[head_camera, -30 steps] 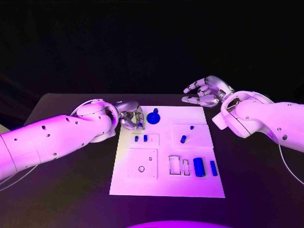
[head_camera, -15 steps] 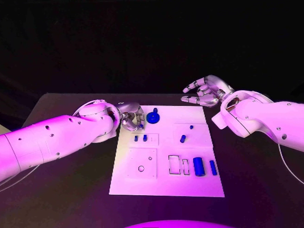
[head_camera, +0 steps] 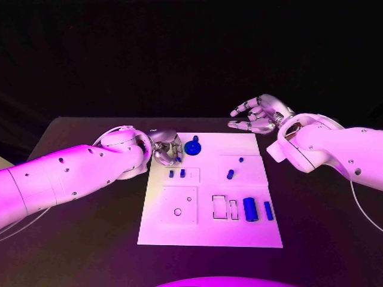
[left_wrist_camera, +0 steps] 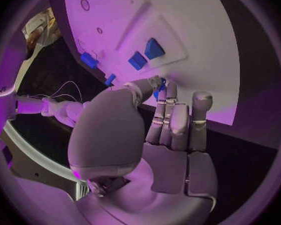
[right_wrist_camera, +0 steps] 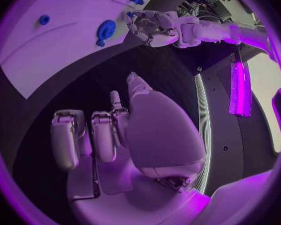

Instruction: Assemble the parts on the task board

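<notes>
In the head view the left hand [head_camera: 164, 147] curls just beside the round blue part [head_camera: 193, 147] on the task board [head_camera: 210, 233], the right hand [head_camera: 259, 115] spread and empty; the left wrist view shows fingertips [left_wrist_camera: 158, 85] against a blue piece, grip unclear, so it might slip.

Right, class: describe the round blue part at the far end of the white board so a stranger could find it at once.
Start at the white task board in the middle of the black table and go to its far edge. Just beside the fingers of the left robot hand sits the round blue part. It is a wide disc with a small knob, whereas the other blue pieces are small blocks, pegs, a slim bar and a thick cylinder.
</notes>
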